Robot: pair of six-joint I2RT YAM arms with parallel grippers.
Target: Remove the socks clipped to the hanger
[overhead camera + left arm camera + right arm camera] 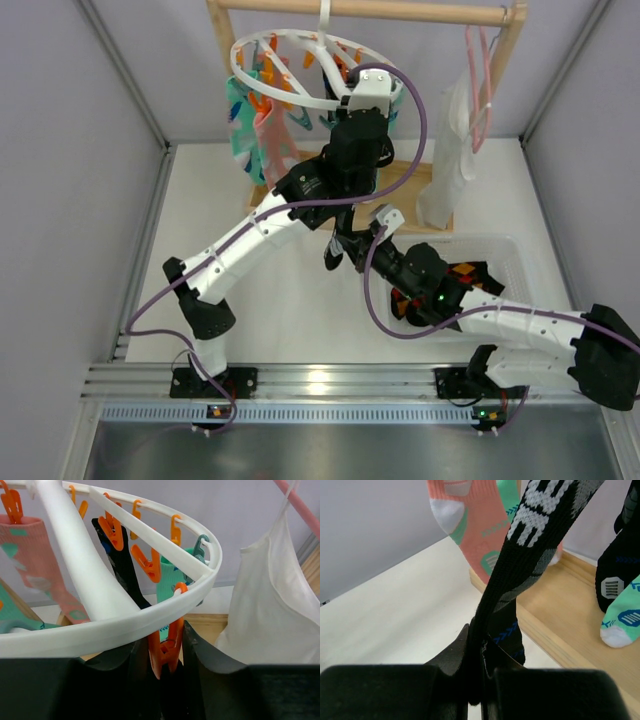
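Observation:
The white round hanger [290, 95] hangs from the wooden rack with orange and teal clothespins. Teal-mint socks [243, 130] and a pink sock [275, 140] hang at its left. My left gripper [167, 660] is up at the ring's near rim [100, 630], with its jaws closing around an orange clothespin [167, 645]. My right gripper [481, 650] is below it, shut on the lower part of a black sock with white marks [520, 565], which stretches upward. In the top view that gripper [340, 250] is under the left arm.
A long white garment [450, 170] on a thin pink hanger [480, 80] hangs at the right. A white bin [500, 255] holds black argyle socks [465, 272]. The rack's wooden base [565, 610] lies behind the socks. Grey walls close in on both sides.

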